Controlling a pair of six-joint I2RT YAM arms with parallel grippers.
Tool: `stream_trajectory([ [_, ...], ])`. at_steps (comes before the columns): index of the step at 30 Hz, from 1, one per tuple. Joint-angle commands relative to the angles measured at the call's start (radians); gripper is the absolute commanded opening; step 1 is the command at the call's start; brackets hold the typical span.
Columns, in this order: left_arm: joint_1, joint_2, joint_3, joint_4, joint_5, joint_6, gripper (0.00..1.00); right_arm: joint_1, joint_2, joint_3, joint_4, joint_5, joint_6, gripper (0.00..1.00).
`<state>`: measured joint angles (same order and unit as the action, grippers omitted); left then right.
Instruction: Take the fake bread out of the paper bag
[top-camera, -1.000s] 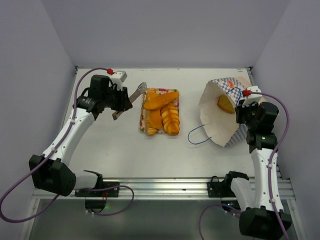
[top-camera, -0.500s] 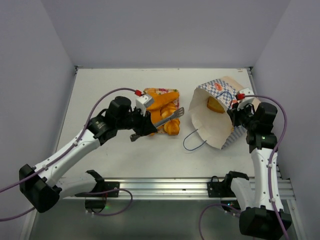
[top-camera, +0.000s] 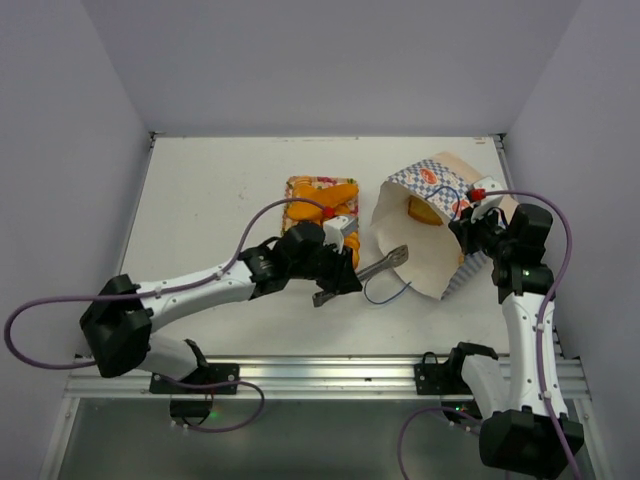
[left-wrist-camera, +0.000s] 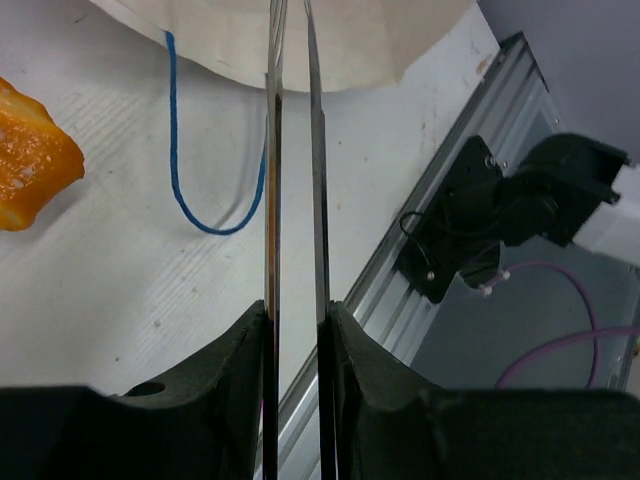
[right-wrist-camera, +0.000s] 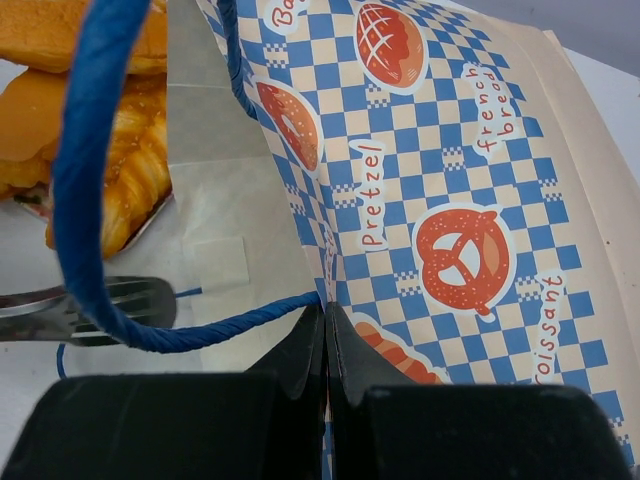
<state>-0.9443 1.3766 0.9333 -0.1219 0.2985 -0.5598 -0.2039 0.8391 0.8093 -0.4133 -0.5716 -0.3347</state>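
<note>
The paper bag (top-camera: 425, 262) lies tilted at the right, its mouth open toward the left. One orange bread piece (top-camera: 424, 211) shows inside it. My right gripper (top-camera: 468, 226) is shut on the bag's checkered wall (right-wrist-camera: 450, 200), next to a blue cord handle (right-wrist-camera: 90, 200). My left gripper (top-camera: 343, 281) is shut on metal tongs (top-camera: 375, 268) whose tips reach the bag's lower rim. In the left wrist view the tong blades (left-wrist-camera: 295, 150) run from between my fingers (left-wrist-camera: 250, 340) up to the bag (left-wrist-camera: 300, 40). Several breads (top-camera: 325, 200) lie on the flowered tray (top-camera: 296, 184).
The bag's second blue handle (top-camera: 385, 294) loops on the table below its mouth and shows in the left wrist view (left-wrist-camera: 185, 190). The tray sits just left of the bag. The metal rail (top-camera: 330, 375) runs along the near edge. A wall stands close behind the right arm.
My left arm swung from the far left past the tray, bringing the tongs to the bag's mouth. My right gripper pulled the bag's rim slightly leftward, keeping its mouth toward the centre.
</note>
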Motion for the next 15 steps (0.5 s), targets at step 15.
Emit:
stream_trajectory([
  [15,0.058,0.435,0.208,0.447,-0.107,-0.460,0.45,-0.003,0.002,0.017,-0.001,-0.051,-0.007,0.00],
])
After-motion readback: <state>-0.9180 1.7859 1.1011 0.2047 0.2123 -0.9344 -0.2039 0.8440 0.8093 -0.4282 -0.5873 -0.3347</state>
